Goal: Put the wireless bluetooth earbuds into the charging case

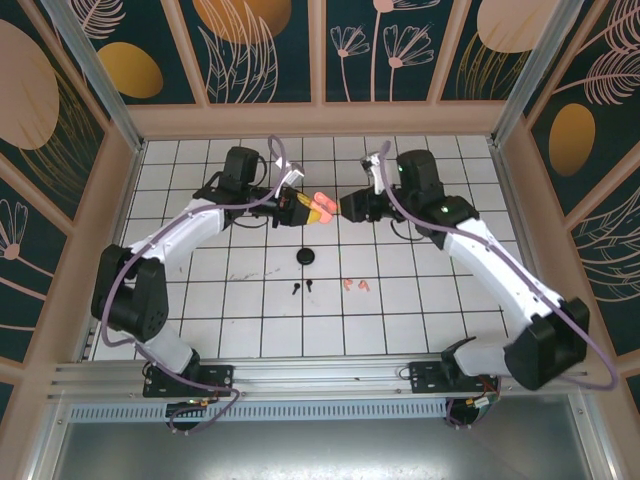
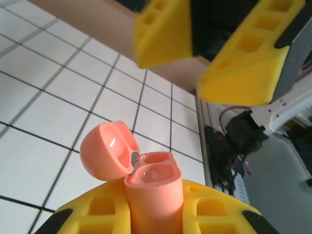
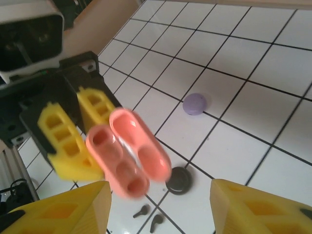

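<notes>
My left gripper (image 1: 300, 207) is shut on a salmon-pink charging case (image 1: 318, 208), held above the table's middle. In the left wrist view the case (image 2: 153, 180) stands between my yellow fingers (image 2: 97, 214) with its lid (image 2: 105, 151) swung open and both wells empty. My right gripper (image 1: 347, 207) faces it a short way off, open and holding nothing (image 3: 160, 190). Two salmon-pink earbuds (image 1: 354, 287) and two black earbuds (image 1: 302, 287) lie on the tiles nearer the arm bases. The black pair (image 3: 149, 217) also lies below the case (image 3: 126, 151) in the right wrist view.
A round black case (image 1: 307, 258) lies shut on the tiles just beyond the black earbuds. A lilac case (image 3: 195, 104) sits shut farther out. Wooden walls (image 1: 100, 220) fence the white grid table on three sides.
</notes>
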Motion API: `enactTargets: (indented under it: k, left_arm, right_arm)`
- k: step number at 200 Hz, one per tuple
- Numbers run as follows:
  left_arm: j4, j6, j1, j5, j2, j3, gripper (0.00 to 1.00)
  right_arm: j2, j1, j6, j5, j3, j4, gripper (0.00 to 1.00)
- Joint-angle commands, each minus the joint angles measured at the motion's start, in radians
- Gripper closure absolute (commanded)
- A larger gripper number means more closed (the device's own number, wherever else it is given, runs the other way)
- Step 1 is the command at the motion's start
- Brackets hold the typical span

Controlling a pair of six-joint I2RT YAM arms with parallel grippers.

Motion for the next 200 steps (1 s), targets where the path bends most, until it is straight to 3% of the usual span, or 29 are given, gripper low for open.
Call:
enactTargets:
  k: [1, 62, 112, 146, 200]
  left_arm:
    - [0.258, -0.138, 0.002, -0.075, -0.064, -0.063, 1.00]
    - [0.610, -0.324, 0.002, -0.365, -0.220, -0.293, 1.00]
    - [0.731, -0.394, 0.001, -0.587, -0.367, -0.413, 1.00]
    - [0.826, -0.465, 0.001, -0.649, -0.431, -0.487, 1.00]
    - [0.872, -0.474, 0.001, -0.739, -0.503, -0.553, 1.00]
  right_arm:
    - [-0.088, -0.005, 0.101, 0.098, -0.091, 0.016, 0.44]
    - [-0.110, 0.042, 0.345, 0.307, -0.286, -0.024, 0.44]
    - [0.025, 0.266, 0.607, 0.522, -0.300, -0.073, 0.46]
    - [0.150, 0.378, 0.794, 0.643, -0.255, -0.165, 0.46]
    - [0.292, 0.433, 0.891, 0.698, -0.195, -0.183, 0.49]
